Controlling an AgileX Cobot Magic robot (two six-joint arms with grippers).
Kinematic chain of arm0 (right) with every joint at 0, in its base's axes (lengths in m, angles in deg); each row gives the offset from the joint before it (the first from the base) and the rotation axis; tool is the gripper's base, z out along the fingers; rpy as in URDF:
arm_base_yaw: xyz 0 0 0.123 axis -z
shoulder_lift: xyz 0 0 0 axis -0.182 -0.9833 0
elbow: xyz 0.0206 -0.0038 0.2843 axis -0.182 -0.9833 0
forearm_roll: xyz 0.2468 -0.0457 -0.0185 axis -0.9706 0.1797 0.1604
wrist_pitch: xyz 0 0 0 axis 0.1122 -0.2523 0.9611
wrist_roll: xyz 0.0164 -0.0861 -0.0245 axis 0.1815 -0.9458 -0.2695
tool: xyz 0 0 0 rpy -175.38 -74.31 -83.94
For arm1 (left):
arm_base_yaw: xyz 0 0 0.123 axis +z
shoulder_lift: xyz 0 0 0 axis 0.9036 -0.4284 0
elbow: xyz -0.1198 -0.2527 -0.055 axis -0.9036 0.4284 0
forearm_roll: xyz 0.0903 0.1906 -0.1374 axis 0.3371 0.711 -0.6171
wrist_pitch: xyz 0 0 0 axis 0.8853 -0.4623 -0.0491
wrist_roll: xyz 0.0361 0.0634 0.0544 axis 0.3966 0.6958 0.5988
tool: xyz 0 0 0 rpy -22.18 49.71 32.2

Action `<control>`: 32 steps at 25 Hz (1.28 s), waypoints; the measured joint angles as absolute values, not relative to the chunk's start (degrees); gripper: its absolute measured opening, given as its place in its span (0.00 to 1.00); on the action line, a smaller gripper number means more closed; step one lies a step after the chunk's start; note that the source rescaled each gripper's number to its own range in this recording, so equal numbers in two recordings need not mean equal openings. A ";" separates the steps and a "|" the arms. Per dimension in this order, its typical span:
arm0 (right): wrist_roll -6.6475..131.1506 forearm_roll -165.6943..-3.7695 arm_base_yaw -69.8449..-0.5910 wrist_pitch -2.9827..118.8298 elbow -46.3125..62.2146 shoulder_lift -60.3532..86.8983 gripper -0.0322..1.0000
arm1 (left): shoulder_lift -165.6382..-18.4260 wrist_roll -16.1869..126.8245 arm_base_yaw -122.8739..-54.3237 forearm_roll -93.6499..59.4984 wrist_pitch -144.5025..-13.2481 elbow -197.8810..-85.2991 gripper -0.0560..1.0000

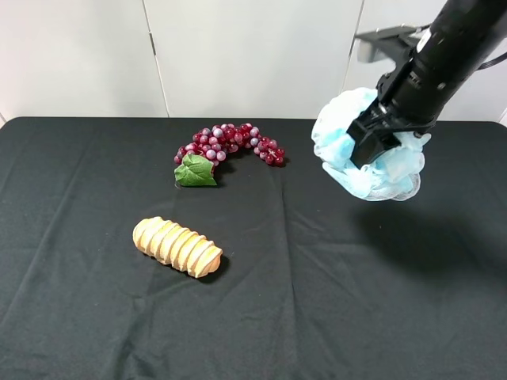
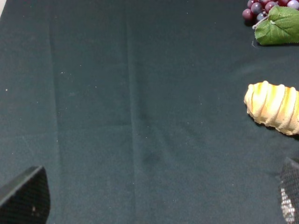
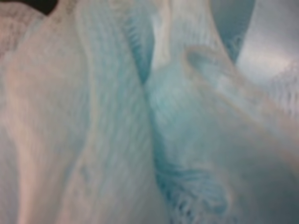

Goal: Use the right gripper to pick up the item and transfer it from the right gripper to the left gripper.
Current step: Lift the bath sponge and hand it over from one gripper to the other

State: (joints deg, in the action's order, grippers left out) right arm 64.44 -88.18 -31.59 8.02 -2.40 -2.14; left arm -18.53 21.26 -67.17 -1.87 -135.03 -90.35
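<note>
Exterior high shows the right gripper (image 1: 371, 136) clamped on the pouf (image 1: 337, 141), up in the air at right; the left gripper (image 2: 156, 198), spread wide and empty, is out of that view.

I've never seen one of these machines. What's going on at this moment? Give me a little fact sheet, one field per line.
Surface: black cloth
Held item: light-blue bath pouf, lifted above the cloth
Holder: right pincer, closed on the pouf
Other arm: left pincer, open and empty, outside the high view
Lying on the cloth: bread loaf; grape bunch with a green leaf
Handover: not yet done
</note>
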 joint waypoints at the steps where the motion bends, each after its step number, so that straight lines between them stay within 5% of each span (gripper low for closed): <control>1: 63.30 -89.92 -31.59 7.61 -2.40 -1.14 0.16 | -18.53 21.26 -67.17 -1.87 -135.03 -90.35 0.97; 25: 50.11 -105.38 -31.65 0.06 -2.40 7.13 0.13 | -18.53 21.26 -67.17 -1.87 -135.03 -90.35 0.97; 32: 47.36 -104.71 -40.38 1.96 -2.40 7.13 0.13 | -18.53 21.26 -67.17 -2.13 -135.03 -90.35 0.97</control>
State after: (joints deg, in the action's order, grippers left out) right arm 47.36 -104.71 -40.38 1.96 -2.40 7.13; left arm -18.53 21.26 -67.17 -2.13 -135.03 -90.35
